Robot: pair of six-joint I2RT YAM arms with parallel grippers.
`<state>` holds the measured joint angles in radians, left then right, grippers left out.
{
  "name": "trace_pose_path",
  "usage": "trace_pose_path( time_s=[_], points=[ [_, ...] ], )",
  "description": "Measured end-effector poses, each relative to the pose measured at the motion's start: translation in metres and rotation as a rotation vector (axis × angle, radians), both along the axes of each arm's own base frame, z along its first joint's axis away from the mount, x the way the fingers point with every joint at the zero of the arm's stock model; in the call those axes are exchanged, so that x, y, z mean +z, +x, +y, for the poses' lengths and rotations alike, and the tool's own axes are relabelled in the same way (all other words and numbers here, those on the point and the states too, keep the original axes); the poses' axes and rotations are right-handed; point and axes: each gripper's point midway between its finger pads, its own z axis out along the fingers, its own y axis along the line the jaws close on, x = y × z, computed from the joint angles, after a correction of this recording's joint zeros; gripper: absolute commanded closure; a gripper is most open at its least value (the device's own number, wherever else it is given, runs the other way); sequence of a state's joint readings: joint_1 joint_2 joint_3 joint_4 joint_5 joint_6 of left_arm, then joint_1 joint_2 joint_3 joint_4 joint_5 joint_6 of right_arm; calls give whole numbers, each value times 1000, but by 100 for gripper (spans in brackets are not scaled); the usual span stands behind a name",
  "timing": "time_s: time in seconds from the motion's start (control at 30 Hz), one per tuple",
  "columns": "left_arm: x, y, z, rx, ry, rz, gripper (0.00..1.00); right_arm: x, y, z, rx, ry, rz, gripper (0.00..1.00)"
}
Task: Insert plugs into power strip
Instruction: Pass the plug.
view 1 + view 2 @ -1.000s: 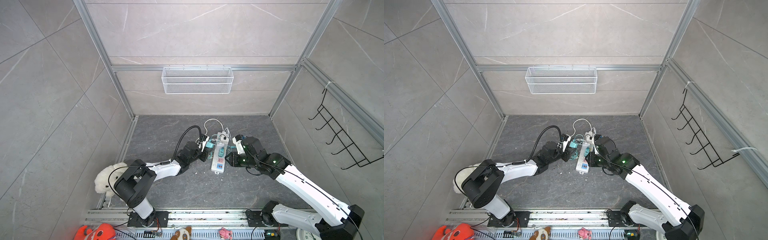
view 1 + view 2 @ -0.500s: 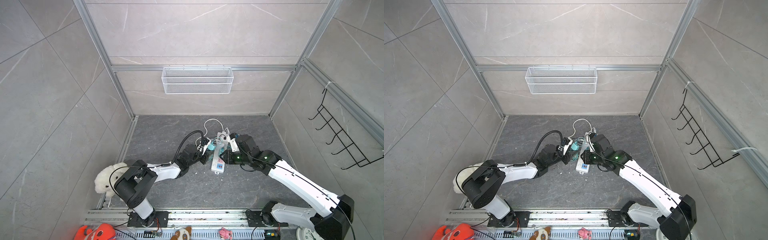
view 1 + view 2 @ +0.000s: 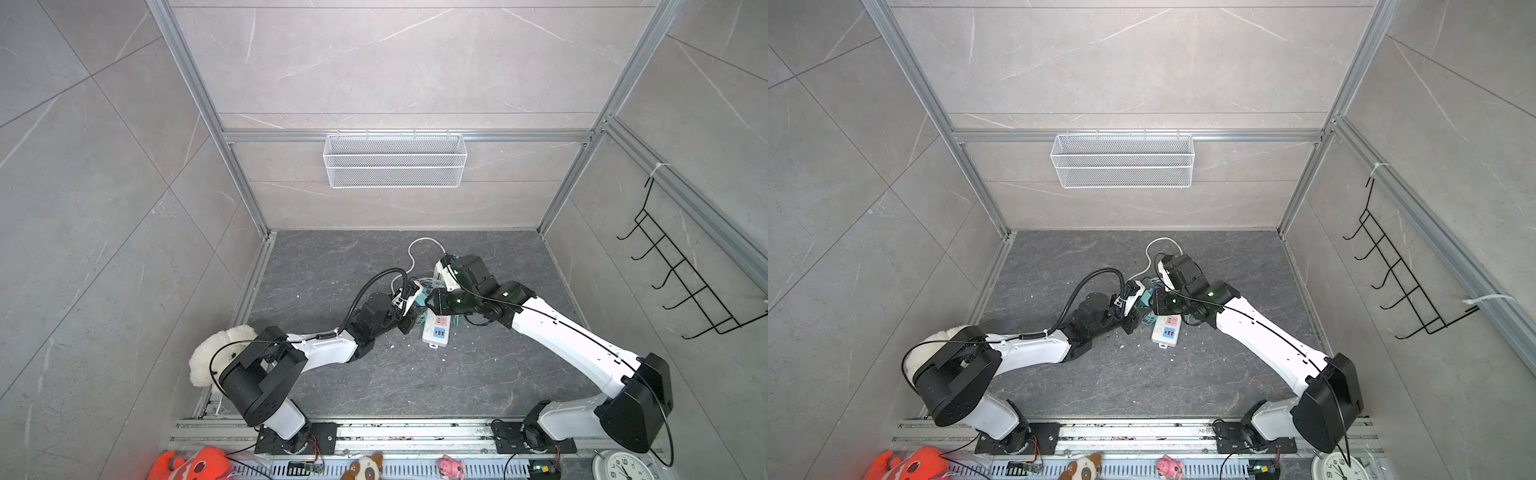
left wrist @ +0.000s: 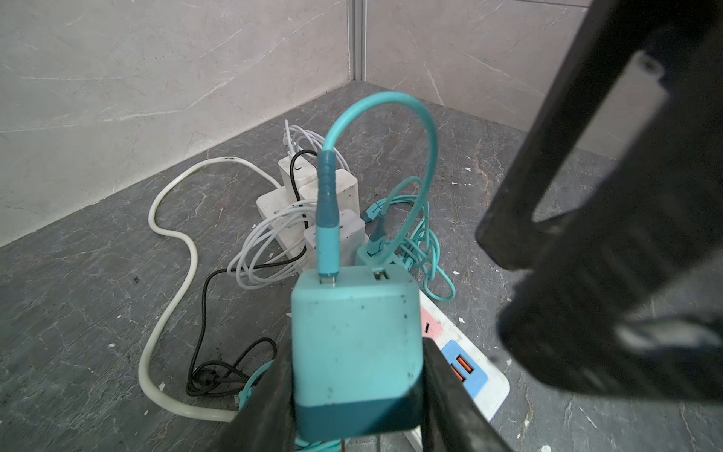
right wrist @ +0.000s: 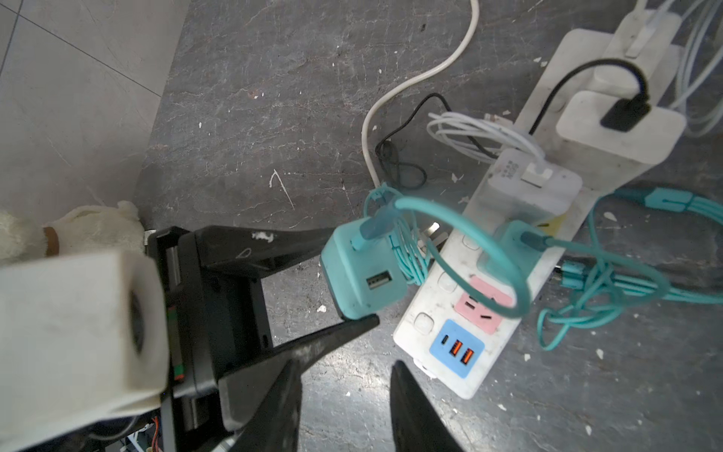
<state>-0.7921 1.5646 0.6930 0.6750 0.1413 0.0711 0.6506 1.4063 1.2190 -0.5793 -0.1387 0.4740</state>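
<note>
left hand (image 4: 358,391) grips plug (image 4: 356,336), beside power strip (image 5: 442,297)

The pink socket (image 5: 481,309) on the long white plastic power strip (image 5: 420,336) lies uncovered, but a teal cable loop (image 4: 383,98) from the teal blocky adapter (image 4: 356,332) in the left tool (image 4: 358,391) arcs over it. Tangled teal cables (image 5: 626,291) crowd the strip's side toward the dark stone tabletop's (image 3: 374,386) right edge.
</note>
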Motion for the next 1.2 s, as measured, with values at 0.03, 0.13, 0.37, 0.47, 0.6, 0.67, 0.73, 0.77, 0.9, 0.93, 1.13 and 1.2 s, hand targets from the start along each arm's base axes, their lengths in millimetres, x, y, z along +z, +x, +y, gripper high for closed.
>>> trace_pose_path(
  time_s=[0.03, 0.13, 0.37, 0.47, 0.6, 0.67, 0.73, 0.77, 0.9, 0.93, 1.13, 1.2],
  points=[
    [-1, -1, 1, 0, 2, 1, 70, 1, 2, 1, 2, -2, -3, 59],
    [-1, -3, 2, -1, 2, 0, 71, 2, 7, 5, 9, -4, -8, 59],
    [5, -7, 7, -1, -7, -16, 71, -4, 15, 7, 10, -19, 2, 59],
    [8, -8, 8, -2, -12, -20, 71, -9, 17, 6, 8, -21, 14, 59],
    [8, -8, 8, -3, -13, -21, 71, -14, 16, 10, 25, -11, 35, 59],
    [8, -8, 8, -3, -14, -22, 71, -15, 16, 14, 37, -1, 44, 59],
    [8, -8, 8, -2, -12, -20, 72, -16, 16, 15, 42, 6, 47, 59],
    [8, -8, 9, -1, -13, -22, 72, -15, 16, 15, 43, 10, 47, 60],
    [8, -8, 9, 0, -14, -22, 72, -14, 17, 16, 45, 18, 47, 60],
    [8, -8, 9, 0, -13, -22, 72, -14, 17, 16, 46, 19, 48, 60],
    [8, -7, 9, 2, -13, -19, 72, -16, 18, 17, 49, 24, 53, 59],
    [7, -7, 10, 2, -12, -19, 72, -17, 18, 17, 48, 23, 53, 59]
  ],
)
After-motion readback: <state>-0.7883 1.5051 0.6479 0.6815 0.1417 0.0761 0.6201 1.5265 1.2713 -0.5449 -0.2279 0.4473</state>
